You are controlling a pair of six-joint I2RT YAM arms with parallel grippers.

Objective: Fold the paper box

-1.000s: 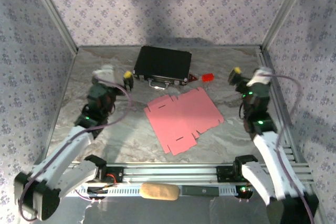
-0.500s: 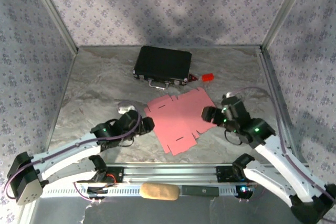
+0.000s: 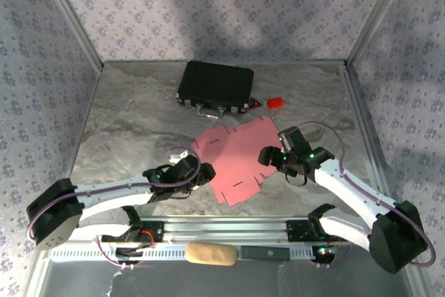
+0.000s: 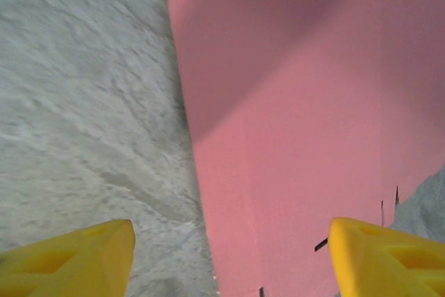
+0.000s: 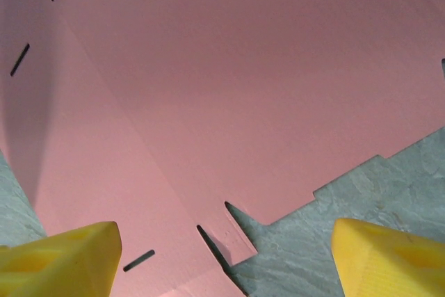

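The paper box (image 3: 236,154) is a flat pink die-cut sheet lying on the marble table, with tabs and slits along its edges. My left gripper (image 3: 202,172) is low at the sheet's left edge and open. In the left wrist view that edge (image 4: 191,172) runs between the yellow fingertips (image 4: 69,259), with one tip over the table and the other over the pink card (image 4: 299,102). My right gripper (image 3: 267,157) is open over the sheet's right edge. In the right wrist view its gripper (image 5: 226,259) straddles a small tab (image 5: 240,234). Neither holds anything.
A black hard case (image 3: 215,86) with metal latches lies at the back, with a tiny red block (image 3: 275,102) to its right. A tan oblong thing (image 3: 211,254) rests on the front rail. Patterned walls enclose the table on three sides.
Both arms have swung in from the back sides of the table and dropped low at the pink sheet's left and right edges. The sheet has not moved.
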